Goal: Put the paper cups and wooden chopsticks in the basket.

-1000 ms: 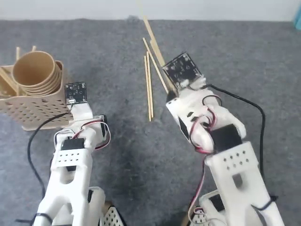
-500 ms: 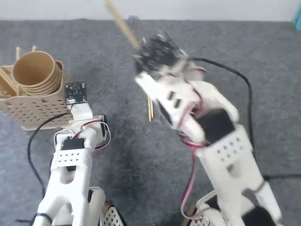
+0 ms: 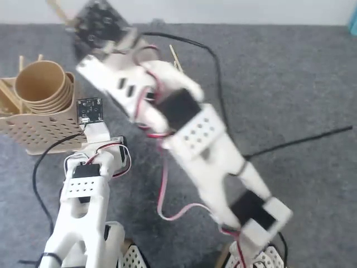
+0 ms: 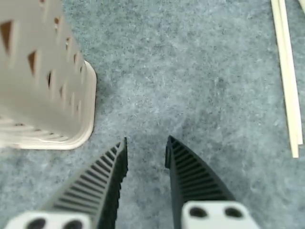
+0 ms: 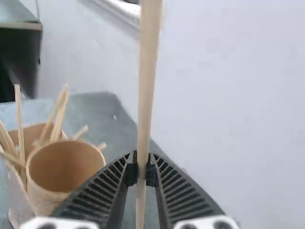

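Left gripper (image 4: 145,143): low over the mat, just beside the basket's foot. Its ribbed black fingers are spread apart with nothing between them.
Mat (image 4: 190,71): grey felt with a short nap. Slim sticks lie flat on it and offer little edge to grip.
Basket (image 3: 39,131): beige plastic, its walls pierced with rows of small holes above a flared, rounded foot. It stands next to the left arm.
Paper cups (image 3: 43,84): brown and thin-rimmed, nested in one stack, upright inside the basket.
Standing chopsticks (image 5: 16,124): pale wood, leaning out of the basket at odd angles around the cup stack.
Right gripper (image 5: 142,174): raised at the far side, near the basket and above its level. Its fingers are clamped on the held chopstick (image 5: 145,71).
Held chopstick: straight, slender, smooth pale wood. It runs upright through the grip, with most of its length above the fingers.
Step in hand (judged): carrying this stick to the basket.
Method advised: bring the lower end over open space beside the cups, not over the cup mouth. Keep the stick near upright and lower it past the rim before letting go. Stay clear of the leaning sticks, which could deflect it.
Loose chopsticks (image 3: 175,56): on the mat beyond the right arm, well apart from the basket and not yet collected.
Wall (image 5: 228,71): pale and plain, behind the table's far edge.
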